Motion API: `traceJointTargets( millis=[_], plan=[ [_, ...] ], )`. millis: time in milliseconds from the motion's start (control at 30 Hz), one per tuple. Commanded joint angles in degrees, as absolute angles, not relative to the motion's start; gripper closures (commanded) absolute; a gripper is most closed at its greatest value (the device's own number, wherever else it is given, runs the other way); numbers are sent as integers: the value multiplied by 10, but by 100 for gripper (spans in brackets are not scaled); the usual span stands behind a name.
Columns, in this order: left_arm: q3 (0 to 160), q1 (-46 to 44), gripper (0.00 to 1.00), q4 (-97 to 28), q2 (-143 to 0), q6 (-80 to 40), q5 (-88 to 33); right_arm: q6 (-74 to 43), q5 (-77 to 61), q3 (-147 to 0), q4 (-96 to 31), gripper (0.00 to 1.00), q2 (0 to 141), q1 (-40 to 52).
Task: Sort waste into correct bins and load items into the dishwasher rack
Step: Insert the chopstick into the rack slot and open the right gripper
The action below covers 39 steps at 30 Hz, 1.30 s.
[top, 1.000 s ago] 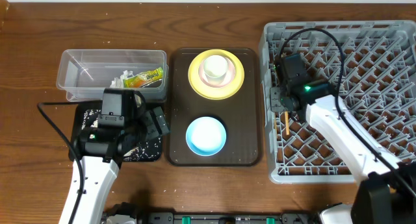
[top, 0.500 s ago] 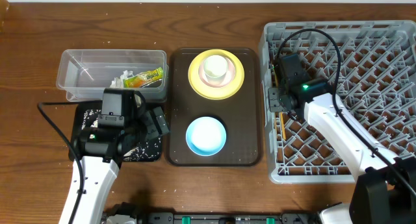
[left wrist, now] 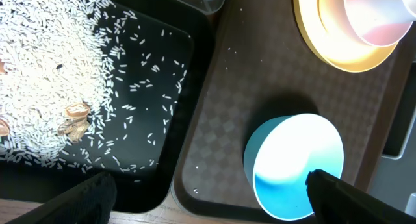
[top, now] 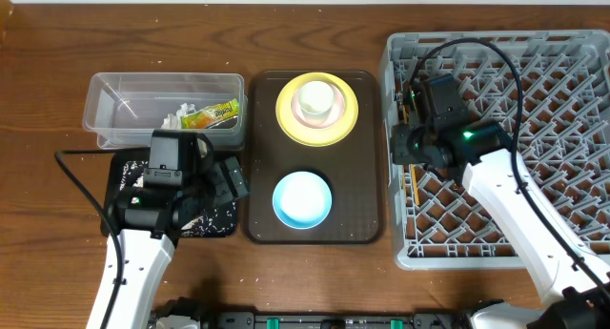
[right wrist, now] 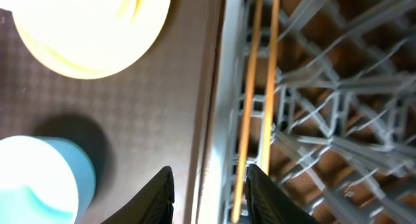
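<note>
Chopsticks (right wrist: 246, 107) lie side by side along the left edge of the dishwasher rack (top: 477, 259), down among the pegs just inside its wall. Right gripper (right wrist: 209, 178) hovers over their near ends, jaws apart, clamped on nothing. Left gripper (left wrist: 208, 185) hangs wide apart over the seam between the black tray (left wrist: 156, 87) of rice and the brown serving tray (top: 257, 229), holding nothing.

Step in hand, as I judge it: finishing the chopstick drop. Best done by lifting straight up until the fingers clear the pegs. A sideways drag could snag a stick end.

Room: the rack wall stands just beside the serving tray's right edge, a tight gap. Light blue bowl (top: 302, 197) and yellow plate (top: 286, 119) wait near it. The rest of the lattice carries no dishes.
</note>
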<state>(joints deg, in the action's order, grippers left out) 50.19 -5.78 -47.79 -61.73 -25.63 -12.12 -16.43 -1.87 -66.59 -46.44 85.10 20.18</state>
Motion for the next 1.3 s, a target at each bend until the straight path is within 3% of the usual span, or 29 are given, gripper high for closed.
traceJointTargets(
  millis=[0, 200, 333, 733, 933, 1267],
  plan=[
    [511, -55, 4, -480, -617, -253, -126, -184, -44, -674, -483, 64, 847, 207],
    [511, -55, 4, -480, -617, -253, -126, -184, 2, -673, -498, 63, 848, 210],
    [511, -55, 4, -480, -617, -253, -126, -184, -7, -671, -502, 71, 848, 211],
    [511, -55, 4, -479, -617, -253, -126, -193, -7, -618, -450, 75, 862, 218],
    [511, -55, 4, -479, -617, -253, -126, -197, -7, -605, -429, 85, 863, 218],
    [511, -55, 4, -480, -617, -253, -126, -197, -4, -593, -417, 83, 873, 228]
  ],
)
